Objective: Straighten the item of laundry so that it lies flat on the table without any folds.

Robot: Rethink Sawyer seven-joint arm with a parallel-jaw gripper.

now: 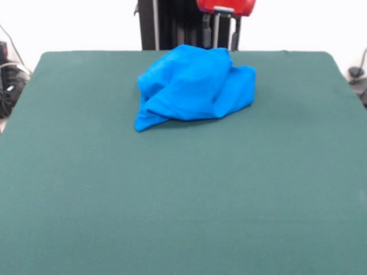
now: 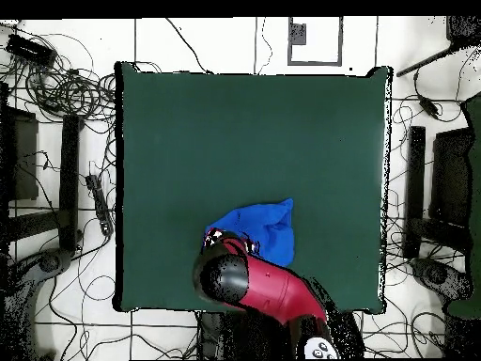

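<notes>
The item of laundry [image 1: 192,86], a bright blue T-shirt, lies crumpled in a rumpled heap on the far middle part of the table [image 1: 172,200]. No print shows, only plain blue folds. My gripper [image 1: 221,40] hangs at the heap's far top edge, its open tips in view just above the cloth. It does not hold the cloth. In the overhead view the shirt [image 2: 265,230] lies near the table's [image 2: 244,132] robot-side edge, and my red and black arm [image 2: 249,282] covers part of it.
The dark green cloth stretches wide on all sides of the shirt except toward the robot's pedestal [image 1: 172,26]. Cables and stands [image 2: 66,188] lie on the floor around the table.
</notes>
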